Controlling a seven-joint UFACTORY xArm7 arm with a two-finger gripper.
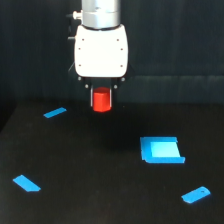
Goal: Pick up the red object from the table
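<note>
The xArm6's end effector (101, 102) hangs at about 12 o'clock in the exterior view, its white housing (101, 50) under a silver wrist ring (101, 12). Its short dark fingers are closed on the red object (102, 100), a small red-orange cylinder standing upright between them, with a finger visible against its left side. The cylinder sits just below the housing and appears to be lifted clear of the black desk (90, 175), though the dark surface makes the gap beneath it hard to judge.

Four blue pieces lie flat on the desk, all well apart from the cylinder. A thin blue strip (55, 113) lies at about 10 o'clock, near the end effector on the exterior view's left. A blue rectangular block (161, 150), the largest of them, lies at about 4 o'clock from the frame's centre. A small blue lozenge-shaped piece (26, 183) lies at about 8 o'clock near the left edge. A rounded blue piece (196, 194) lies at about 5 o'clock near the lower right corner, just below and to the right of the rectangular block but not touching it.
</note>
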